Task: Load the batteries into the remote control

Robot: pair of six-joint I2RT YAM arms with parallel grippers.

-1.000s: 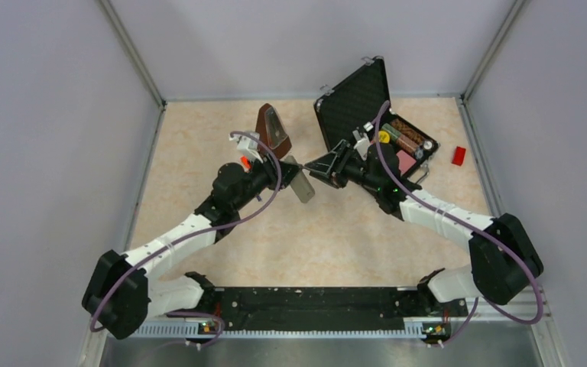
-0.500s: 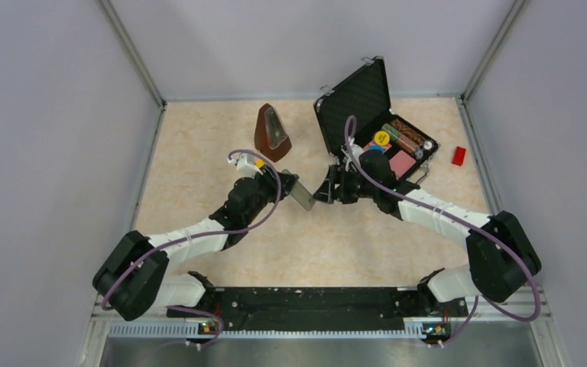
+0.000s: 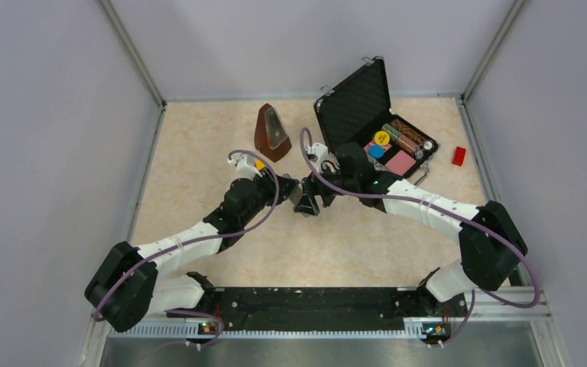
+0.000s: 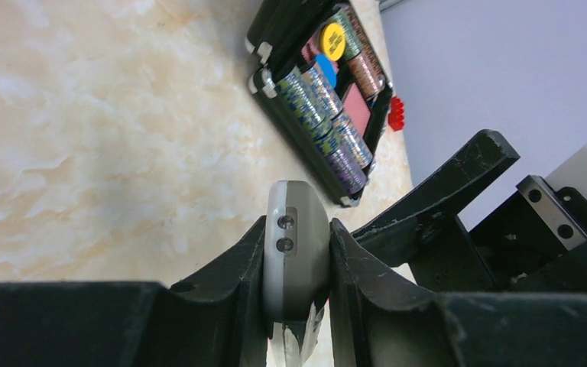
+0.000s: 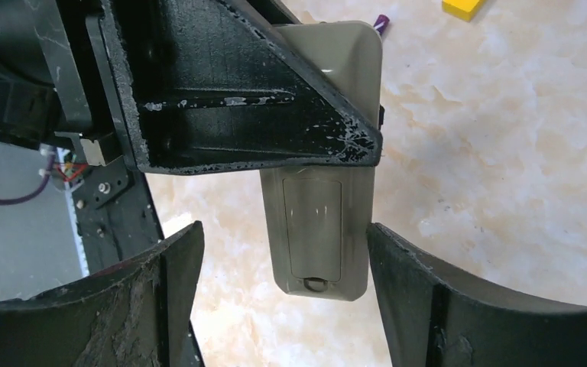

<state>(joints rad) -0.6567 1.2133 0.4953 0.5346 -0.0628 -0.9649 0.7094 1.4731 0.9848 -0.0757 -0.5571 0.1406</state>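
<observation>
The case (image 3: 355, 99) stood open beyond the two grippers and off to their right, its lid up. The tray held rows of striped chips (image 4: 321, 115) on edge, a yellow disc (image 4: 332, 37) and a blue disc (image 4: 325, 69) lying on them, and a pink pack (image 4: 355, 113) beside them. A red block (image 3: 458, 155) lay on the table (image 3: 351, 237) further right, past the case. A brown metronome (image 3: 271, 130) stood beyond the left gripper (image 4: 298, 229). That gripper was clamped on the remote (image 4: 296, 252), one black finger (image 4: 237, 267) pressed to each side of it. The remote's rounded end stuck out past the fingertips toward the case. Seen end-on from the left wrist, the remote was slim and pale grey, with two small dark dots one above the other in its end. The right wrist view showed its plain grey back, which carried a rectangular cover panel (image 5: 313, 229) with a small latch (image 5: 315, 284) at the end nearest that camera. One left finger (image 5: 237, 99) crossed the back's farther half. The right gripper (image 5: 281, 229) was spread wide, its fingers (image 5: 160, 290) flanking the latch end with a gap on the left only, the right-hand one right up against the remote's edge. A yellow block (image 5: 466, 6) lay on the table beyond the remote's far end.
</observation>
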